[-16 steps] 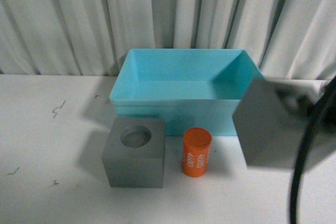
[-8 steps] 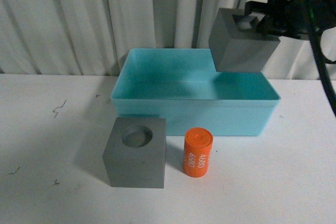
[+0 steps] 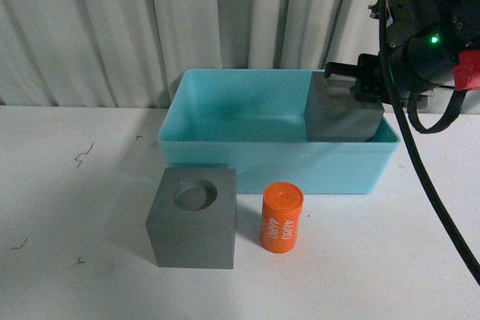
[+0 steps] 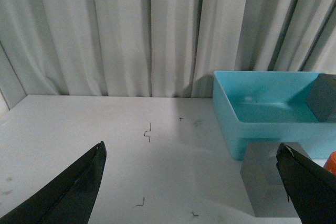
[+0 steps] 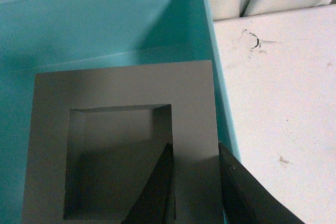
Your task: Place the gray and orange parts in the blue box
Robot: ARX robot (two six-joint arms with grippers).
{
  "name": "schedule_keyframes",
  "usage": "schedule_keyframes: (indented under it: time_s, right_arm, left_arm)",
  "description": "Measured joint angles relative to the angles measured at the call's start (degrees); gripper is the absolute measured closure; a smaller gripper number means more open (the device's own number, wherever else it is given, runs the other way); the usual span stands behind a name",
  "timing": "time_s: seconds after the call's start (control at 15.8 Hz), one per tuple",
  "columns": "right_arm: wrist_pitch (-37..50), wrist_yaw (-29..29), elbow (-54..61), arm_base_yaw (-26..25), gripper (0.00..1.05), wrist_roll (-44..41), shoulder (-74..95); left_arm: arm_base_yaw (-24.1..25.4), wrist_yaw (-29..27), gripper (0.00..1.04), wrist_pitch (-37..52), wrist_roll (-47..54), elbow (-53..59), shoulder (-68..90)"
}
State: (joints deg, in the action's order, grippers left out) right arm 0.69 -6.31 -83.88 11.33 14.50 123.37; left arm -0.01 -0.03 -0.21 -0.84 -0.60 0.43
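Note:
The gray cube with the square recess (image 3: 341,116) sits low inside the right end of the blue box (image 3: 277,164). My right gripper (image 3: 361,80) is shut on it. In the right wrist view the right gripper (image 5: 194,150) pinches one wall of that cube (image 5: 123,85), one finger inside the recess, with the box floor (image 5: 105,24) beyond. The gray cube with the round recess (image 3: 193,219) and the orange cylinder (image 3: 281,217) stand on the table in front of the box. My left gripper (image 4: 190,148) hangs open above the table, to the left of the round-recess cube (image 4: 262,182).
White curtains (image 3: 112,28) close off the back, right behind the box. The white table (image 3: 67,207) carries small dark marks. A black cable (image 3: 429,189) from the right arm hangs down across the table's right side.
My right gripper lifted the square-recess cube from low at the right, carried it above the box, then lowered it into the box's right end. The other cube and the cylinder stayed put.

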Motion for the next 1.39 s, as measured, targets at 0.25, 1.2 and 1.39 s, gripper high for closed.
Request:
schedule_keyframes:
  time_s: [0.25,1.2,1.39]
  right_arm:
    - [-1.9,-2.3,-0.8,1.0,0.7,0.6,0.3]
    - [38.3,-0.5,69.1,-5.1,0.65,-12.6,-69.5]
    - [37.2,1.7,74.2,-6.6,1.01,-13.6,-75.6]
  left_arm:
    - [0.0,0.0,0.07,0.0,0.0,0.0,0.0]
    - [0.0,0.0,0.07,0.0,0.0,0.0,0.0]
    - [0.0,0.0,0.07,0.0,0.0,0.0,0.0]
